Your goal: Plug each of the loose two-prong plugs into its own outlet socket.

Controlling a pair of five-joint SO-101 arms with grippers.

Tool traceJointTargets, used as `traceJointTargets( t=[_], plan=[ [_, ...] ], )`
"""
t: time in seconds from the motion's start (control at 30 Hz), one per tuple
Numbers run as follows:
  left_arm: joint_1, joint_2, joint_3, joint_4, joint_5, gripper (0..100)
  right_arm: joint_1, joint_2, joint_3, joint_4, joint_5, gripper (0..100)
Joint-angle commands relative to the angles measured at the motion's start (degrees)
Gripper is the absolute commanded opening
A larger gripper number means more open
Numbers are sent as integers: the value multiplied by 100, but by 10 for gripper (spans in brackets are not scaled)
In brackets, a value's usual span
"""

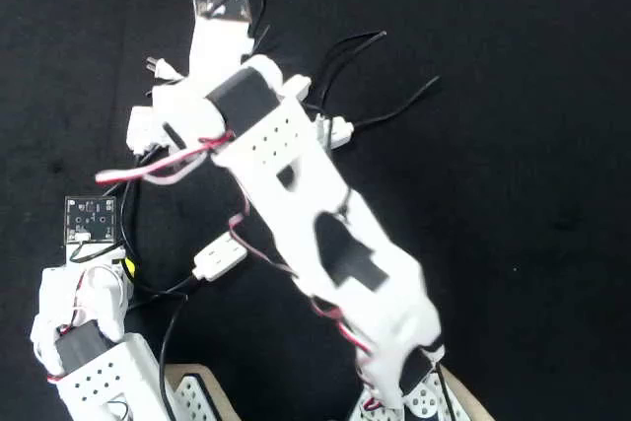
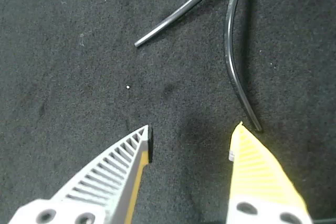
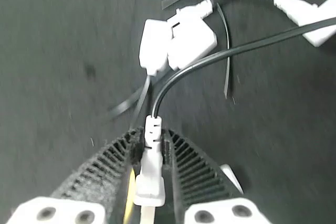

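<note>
R gripper [image 3: 151,134] pinches white plug [image 3: 149,179] by its body, near outlet sockets [image 3: 178,43]. L gripper [image 2: 192,127] is spread over bare cloth [image 2: 79,77]. Risk: stiff black cord [image 3: 236,51] prob. tugs plug askew in grip, so prongs miss slots.

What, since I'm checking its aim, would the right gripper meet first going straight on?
Probably the two white plastic blocks lying side by side ahead of the right gripper, which is shut on a white plug with a black cable; depth is unclear.
</note>
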Motion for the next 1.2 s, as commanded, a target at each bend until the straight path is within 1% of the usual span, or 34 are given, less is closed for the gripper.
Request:
traceJointTargets(
  t=[0.0, 0.1, 0.17, 0.23, 0.3, 0.37, 0.47, 0.63, 0.67, 0.7, 0.77, 0.87, 0.97, 1.07, 1.17],
  plan=[
    [84, -79, 66, 18, 79, 245, -105, -2264, 2589, 158, 149, 11],
    [259, -79, 48, 18, 79, 245, -105, -3468, 4092, -18, 422, 11],
    [400, -79, -48, 26, 70, 245, -88, -4295, 5112, -360, 475, 11],
    [514, -79, -268, 123, 70, 245, -70, -5174, 6237, -993, 598, 11],
    [708, -79, -629, 378, 79, 245, -70, -6053, 7407, -1890, 651, 11],
    [971, -79, -1042, 695, 97, 245, -70, -6923, 8593, -2980, 651, 11],
    [1455, -79, -1552, 985, 545, 245, 53, -8075, 10431, -4941, 615, 11],
    [2571, -88, -1815, 967, 1125, 245, 281, -9244, 13262, -8967, 607, 11],
    [2782, -88, -1824, 941, 1169, 245, 273, -9341, 13648, -9618, 607, 11],
    [2958, -88, -1807, 862, 1204, 245, 264, -9385, 13903, -10013, 607, 11],
    [3204, -88, -1745, 668, 1196, 245, 220, -9376, 14070, -10286, 598, 11],
    [3477, -88, -1727, 448, 1196, 245, 202, -9279, 14070, -10277, 501, 11],
    [3890, -88, -1807, 413, 1196, 245, 202, -9156, 14070, -10277, 185, 11],
    [4259, -88, -1903, 457, 1196, 245, 202, -9077, 14018, -10286, 149, 11],
    [4400, -88, -2062, 466, 1204, 245, 202, -9042, 14009, -10286, 149, 11]
  ],
)
